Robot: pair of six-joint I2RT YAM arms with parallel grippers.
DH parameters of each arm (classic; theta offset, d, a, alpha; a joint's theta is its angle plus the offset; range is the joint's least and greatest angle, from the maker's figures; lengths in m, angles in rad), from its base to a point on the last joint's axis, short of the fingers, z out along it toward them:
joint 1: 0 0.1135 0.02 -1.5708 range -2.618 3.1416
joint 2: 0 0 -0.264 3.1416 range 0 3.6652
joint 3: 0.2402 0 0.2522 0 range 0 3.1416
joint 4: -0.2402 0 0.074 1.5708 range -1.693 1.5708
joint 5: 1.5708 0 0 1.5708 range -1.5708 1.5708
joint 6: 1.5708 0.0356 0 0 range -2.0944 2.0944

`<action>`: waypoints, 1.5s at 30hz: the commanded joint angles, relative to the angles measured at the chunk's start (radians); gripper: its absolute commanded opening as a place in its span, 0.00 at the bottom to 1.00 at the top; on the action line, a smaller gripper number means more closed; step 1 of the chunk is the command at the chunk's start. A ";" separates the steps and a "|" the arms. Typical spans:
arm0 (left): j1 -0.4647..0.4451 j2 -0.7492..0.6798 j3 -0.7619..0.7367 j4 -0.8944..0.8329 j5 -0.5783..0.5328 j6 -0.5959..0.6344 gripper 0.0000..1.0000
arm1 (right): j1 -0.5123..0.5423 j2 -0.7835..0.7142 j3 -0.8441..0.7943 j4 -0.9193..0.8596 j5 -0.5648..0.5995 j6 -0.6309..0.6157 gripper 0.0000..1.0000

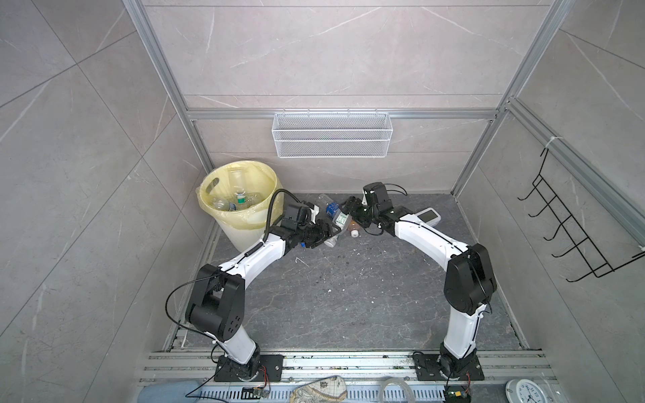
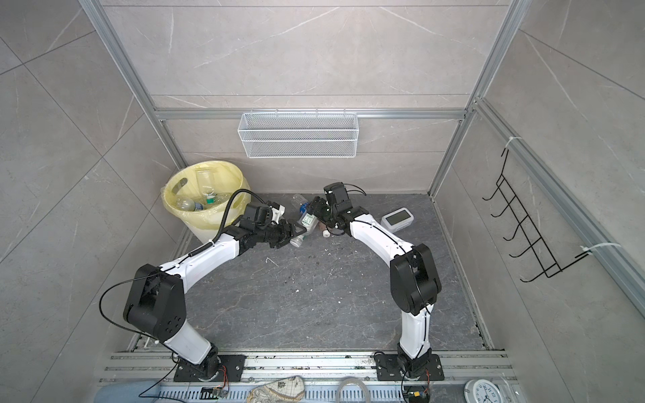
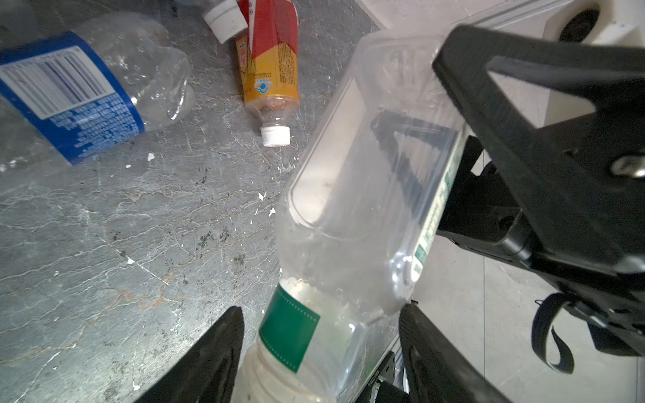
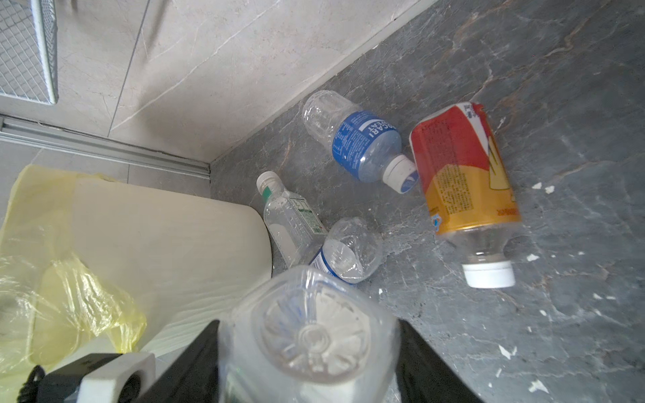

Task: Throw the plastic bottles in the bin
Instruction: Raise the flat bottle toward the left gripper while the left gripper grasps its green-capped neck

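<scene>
Mesh basket (image 1: 331, 134), clock (image 1: 428, 215), hook rack (image 1: 571, 216)

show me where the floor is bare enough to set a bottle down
Bare: the dark floor between the left arm and right arm, down to the front rail. Crowded: the back strip from the bin to the clock, where loose bottles lie and the left claw and right claw meet at a clear bottle.

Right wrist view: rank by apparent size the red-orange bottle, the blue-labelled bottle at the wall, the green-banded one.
1. Red-and-orange labelled plastic bottle.
2. Clear plastic bottle with blue label, by the wall.
3. Clear squarish plastic bottle with green neck band, partly hidden.
Nearness may inflate the first.
</scene>
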 commanded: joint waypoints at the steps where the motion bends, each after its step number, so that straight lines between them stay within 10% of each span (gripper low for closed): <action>1: -0.018 0.027 0.044 -0.001 0.039 0.025 0.69 | 0.005 -0.015 0.042 0.019 -0.057 -0.003 0.51; 26: -0.028 0.052 0.061 -0.006 0.065 0.034 0.18 | 0.005 0.049 0.113 -0.007 -0.136 -0.045 0.62; 37: -0.023 0.016 0.108 -0.128 -0.037 0.123 0.16 | 0.001 -0.065 0.035 -0.039 -0.067 -0.126 0.99; 45: -0.009 -0.061 0.182 -0.291 -0.260 0.260 0.15 | -0.001 -0.192 -0.035 -0.014 -0.061 -0.197 0.99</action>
